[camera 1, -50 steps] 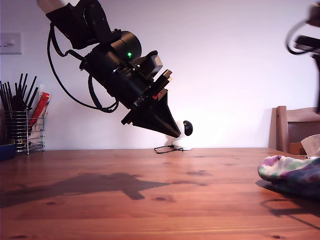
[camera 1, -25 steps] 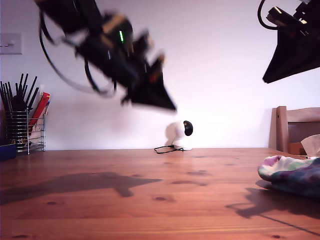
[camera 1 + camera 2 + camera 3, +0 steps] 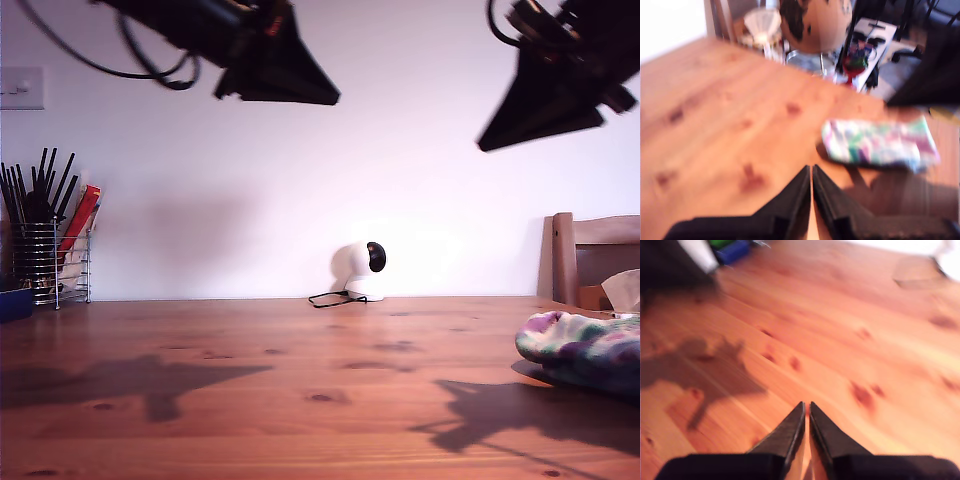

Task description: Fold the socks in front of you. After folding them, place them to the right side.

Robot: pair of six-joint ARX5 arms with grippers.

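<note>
Closest in, my first gripper (image 3: 811, 172): jaws pressed together, only a hairline slit between them, nothing held. My second gripper (image 3: 806, 407) is the same, tips together and empty, and ahead of it I see only bare table (image 3: 850, 330), no fabric anywhere.

So the relation that counts belongs to the first gripper. Taking its pointing line as twelve, the socks (image 3: 880, 145) lie out at about one to two o'clock, a little way ahead on the wood, well apart from the tips. They read as one flat folded bundle, its long axis running across my line, roughly nine to three and slightly tilted. The picture is too blurred to tell which end is cuff and which is toe.

In the exterior view the bundle sits at about four o'clock, against that view's right edge, resting on the table. Both grippers hang high above the wood, at about eleven and one o'clock. The one at one o'clock hangs nearer the bundle; I take it for my second gripper, facing away. I judge the fold and placement done, and any further reach falls to the first.
</note>
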